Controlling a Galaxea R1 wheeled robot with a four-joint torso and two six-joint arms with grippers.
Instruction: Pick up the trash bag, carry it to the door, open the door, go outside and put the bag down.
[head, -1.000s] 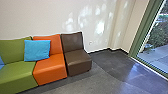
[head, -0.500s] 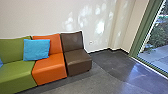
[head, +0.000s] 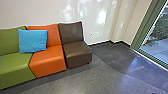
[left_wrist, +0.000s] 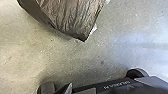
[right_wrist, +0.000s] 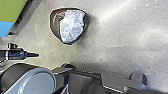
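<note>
3 armless lounge chairs (head: 76, 51), 1 each in green, orange and brown; 1 blue throw pillow (head: 32, 41). 1 wrinkled brown trash bag (left_wrist: 72, 15), a crumpled pale patch on it, is over the floor (left_wrist: 62, 60) near the robot's base (left_wrist: 112, 86). Whether either tool is clenched or released, I cannot tell.

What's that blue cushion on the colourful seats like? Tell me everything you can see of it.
The blue cushion is bright, plain and squarish, with softly rounded edges, and looks like matte fabric, lightly rumpled. It sits propped up, leaning back, across the join between the green seat and the orange seat, resting against both. It covers part of their backrests; its rear is hidden.
</note>
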